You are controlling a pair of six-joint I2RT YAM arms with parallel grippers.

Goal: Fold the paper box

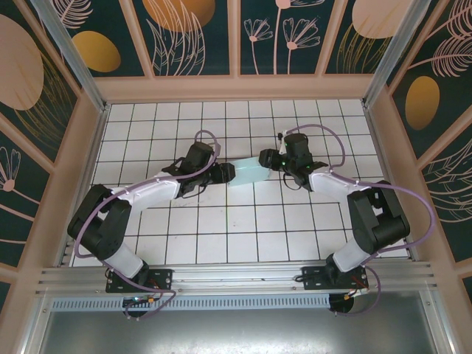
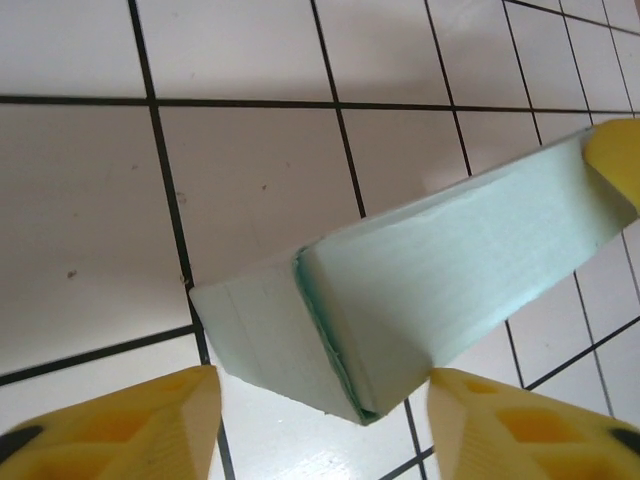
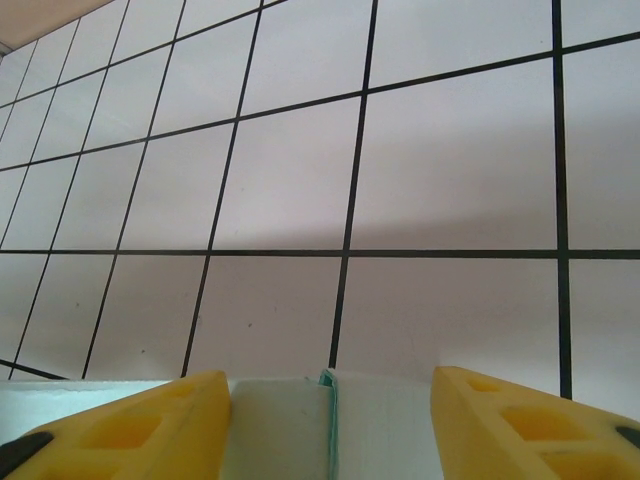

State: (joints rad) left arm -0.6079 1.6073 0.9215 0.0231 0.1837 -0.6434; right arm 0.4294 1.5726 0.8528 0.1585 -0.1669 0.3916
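Arm bases: near edge of the white tiled table (image 1: 243,236). Paper box (image 1: 249,174): mid-table, spanning both claws. Left claw (image 1: 225,174): fingers spread wide just short of the box's end, no grip. Right claw (image 1: 267,159): at the opposite end, box between its fingers; not closed.

the tabletop (image 1: 243,228) is white, ruled into square tiles by thin black lines, and fenced by pale wooden rails at the left, right and far sides. a metal rail (image 1: 236,279) runs along its near edge, with both arm bases bolted there. the wrist views show faint specks on the tiles. the paper box (image 1: 249,174) sits mid-tabletop; whether it touches cannot be told.
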